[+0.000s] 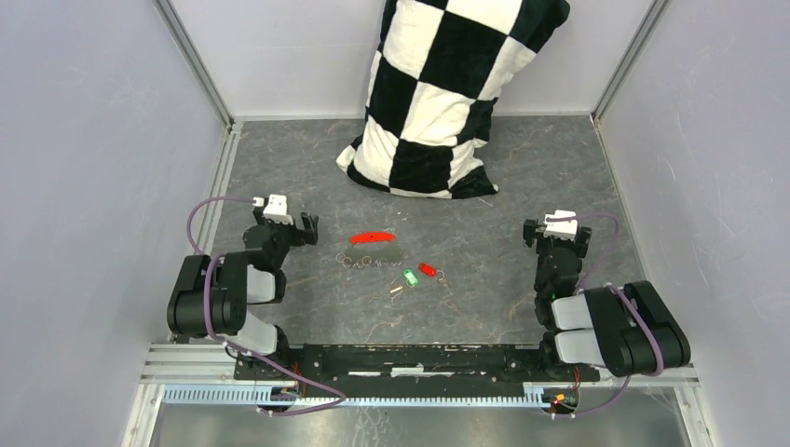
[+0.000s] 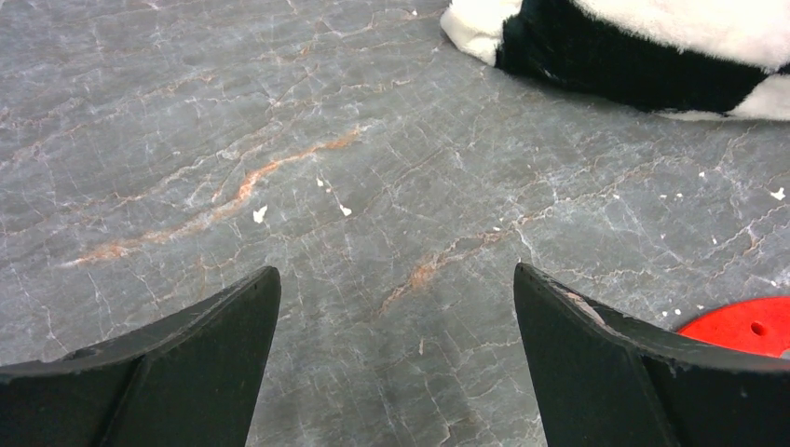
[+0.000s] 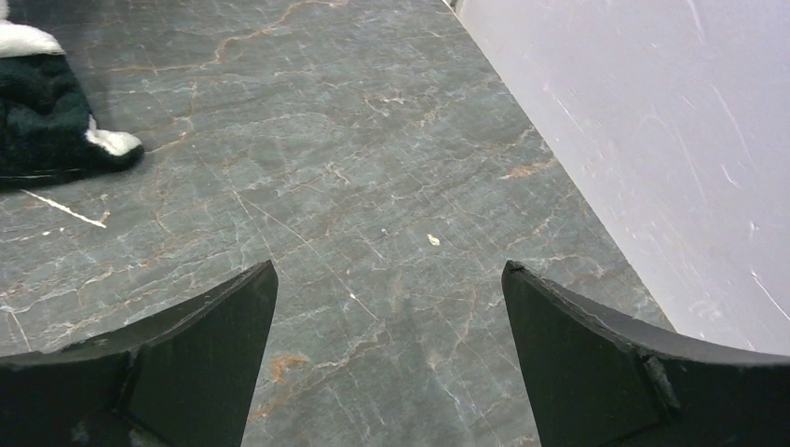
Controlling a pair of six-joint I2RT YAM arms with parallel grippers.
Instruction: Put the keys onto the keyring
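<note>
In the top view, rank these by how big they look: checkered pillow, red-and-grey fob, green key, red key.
1. checkered pillow, by far the largest
2. red-and-grey fob
3. green key and red key: they look alike and are too small to rank

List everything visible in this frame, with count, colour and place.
pillow: one, black-and-white checked, back of the table, leaning on the rear wall
keyring: one, silver rings with a red-and-grey fob, table centre
green key: one, loose, just nearer than the fob
red key: one, loose, beside the green key
table: one, grey marbled
left hand: one, black, open, empty
right hand: one, black, open, empty
</note>
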